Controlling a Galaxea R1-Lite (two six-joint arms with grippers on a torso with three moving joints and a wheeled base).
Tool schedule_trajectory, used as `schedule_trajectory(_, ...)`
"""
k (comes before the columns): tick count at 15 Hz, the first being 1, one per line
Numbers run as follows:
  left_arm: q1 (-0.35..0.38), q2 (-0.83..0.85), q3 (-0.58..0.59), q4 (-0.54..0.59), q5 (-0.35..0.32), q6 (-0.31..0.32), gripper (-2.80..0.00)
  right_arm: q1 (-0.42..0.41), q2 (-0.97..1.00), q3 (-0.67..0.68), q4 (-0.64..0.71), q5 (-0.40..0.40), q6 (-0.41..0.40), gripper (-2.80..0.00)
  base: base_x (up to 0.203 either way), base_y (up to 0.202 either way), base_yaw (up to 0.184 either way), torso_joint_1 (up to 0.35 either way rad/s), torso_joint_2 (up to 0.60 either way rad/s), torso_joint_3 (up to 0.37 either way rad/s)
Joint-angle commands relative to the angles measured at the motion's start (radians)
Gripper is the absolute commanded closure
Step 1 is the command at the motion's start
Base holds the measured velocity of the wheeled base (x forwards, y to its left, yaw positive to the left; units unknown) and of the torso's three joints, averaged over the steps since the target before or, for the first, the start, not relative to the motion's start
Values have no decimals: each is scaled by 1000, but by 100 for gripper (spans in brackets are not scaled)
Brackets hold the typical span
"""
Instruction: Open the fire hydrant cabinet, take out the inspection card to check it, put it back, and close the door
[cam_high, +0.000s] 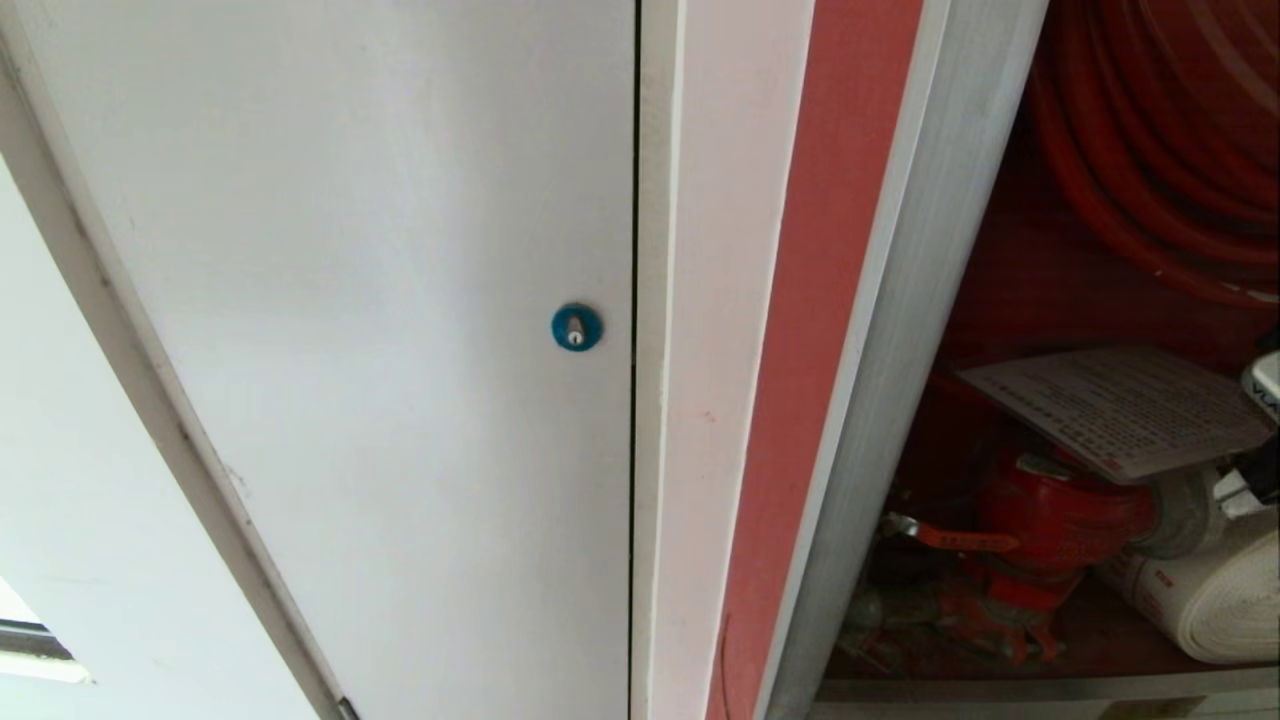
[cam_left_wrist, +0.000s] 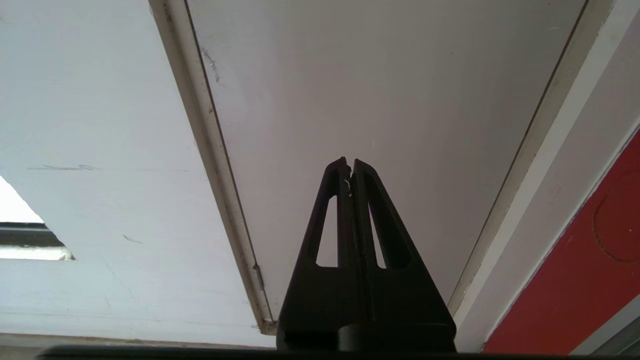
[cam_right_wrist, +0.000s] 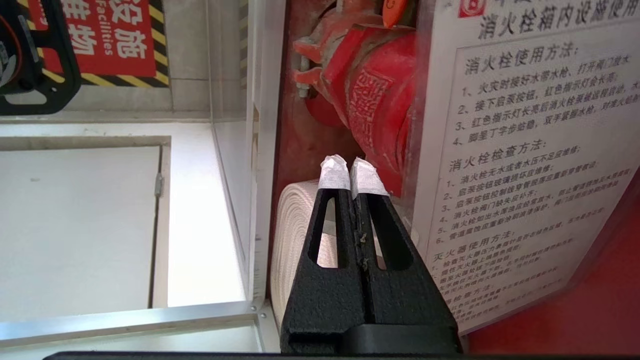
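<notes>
- Since our head camera comes first: we see the white door with the blue lock (cam_high: 577, 327) filling most of the view, and the fire hydrant cabinet (cam_high: 900, 330) sits just to the right of that lock, past a white strip and a red strip. It's open, red inside. The inspection card (cam_high: 1120, 408) lies tilted on top of the red valve (cam_high: 1060, 515), with the red hose reel (cam_high: 1160, 150) above the valve and the white rolled hose (cam_high: 1215, 595) just beside it. A bit of our right arm (cam_high: 1262, 440) pokes in at the edge next to the card.
- From our left wrist: the left gripper (cam_left_wrist: 349, 165) has its fingers pressed together with nothing between them, pointing at the plain white panel (cam_left_wrist: 375, 100), well away from the valve. A slice of red surface (cam_left_wrist: 585, 285) shows at one side.
- From our right wrist: the right gripper (cam_right_wrist: 351, 167) is clenched too, white-taped fingertips (cam_right_wrist: 334, 172) touching each other, gripping nothing. It sits in front of the valve (cam_right_wrist: 375, 95), with the card (cam_right_wrist: 530, 150) just beside it and the rolled hose (cam_right_wrist: 295, 225) behind the fingers. The card's print is Chinese text. Off past the aluminium frame (cam_right_wrist: 125, 322) there's a red sign with yellow-black stripes (cam_right_wrist: 107, 37).
</notes>
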Motion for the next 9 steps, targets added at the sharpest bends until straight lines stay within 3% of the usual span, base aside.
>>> schedule_trajectory(1,0,0,3,0,0,0,0,0,13,-3,4,1,-4,0,0,0,0,0,0,0)
schedule_trajectory(9,0,0,3,0,0,0,0,0,54,-58,-20,-2,23,0,0,0,0,0,0,0)
